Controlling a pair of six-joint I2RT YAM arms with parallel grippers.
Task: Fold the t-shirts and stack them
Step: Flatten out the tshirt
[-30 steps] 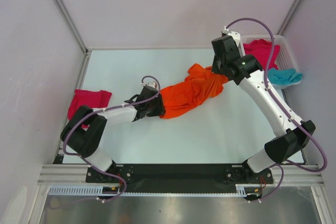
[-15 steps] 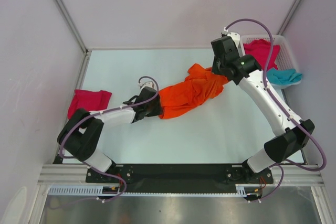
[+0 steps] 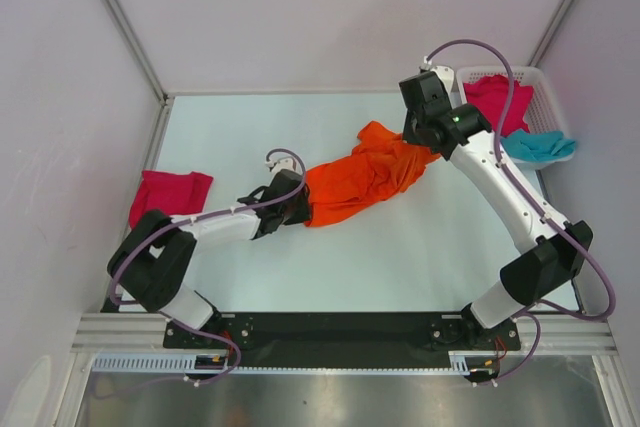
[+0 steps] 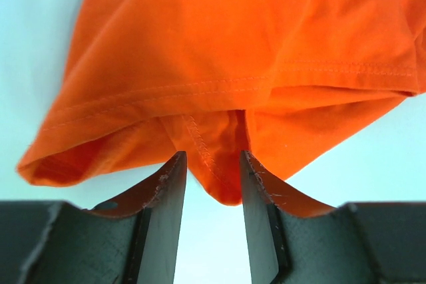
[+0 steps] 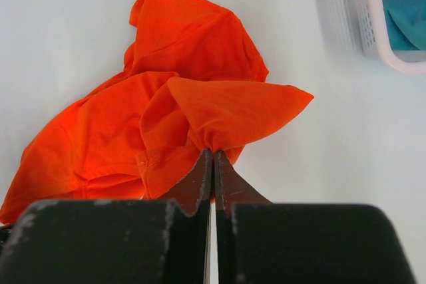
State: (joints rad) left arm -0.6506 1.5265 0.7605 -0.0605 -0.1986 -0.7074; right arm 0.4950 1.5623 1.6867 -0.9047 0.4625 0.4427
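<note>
Because the orange t-shirt [image 3: 360, 182] lies bunched on the table [image 3: 420, 247], mid-way, both arms take its ends, likely to stretch it flat: right gripper [image 5: 213, 154] pinches the far-right corner, jaws pressed together; left gripper [image 4: 212, 161], jaws spread, straddles the near-left hem, not yet gripping.

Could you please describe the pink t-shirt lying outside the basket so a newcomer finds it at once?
On the pale table, look to the left edge. The magenta t-shirt lies there flat and alone; the other magenta shirt sits bunched in the white basket at the far right corner.
</note>
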